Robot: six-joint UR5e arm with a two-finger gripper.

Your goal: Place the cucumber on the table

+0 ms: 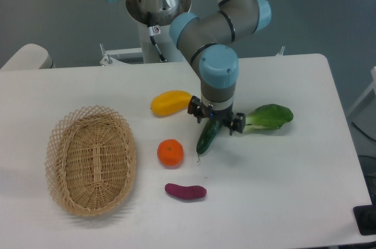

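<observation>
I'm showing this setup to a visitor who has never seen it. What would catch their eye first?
Probably the grey and blue arm reaching down at the table's centre, its gripper open over a dark green cucumber that lies on the surface. Next, the oval wicker basket at the left, empty. Then the bright orange fruit and yellow fruit beside the arm.
</observation>
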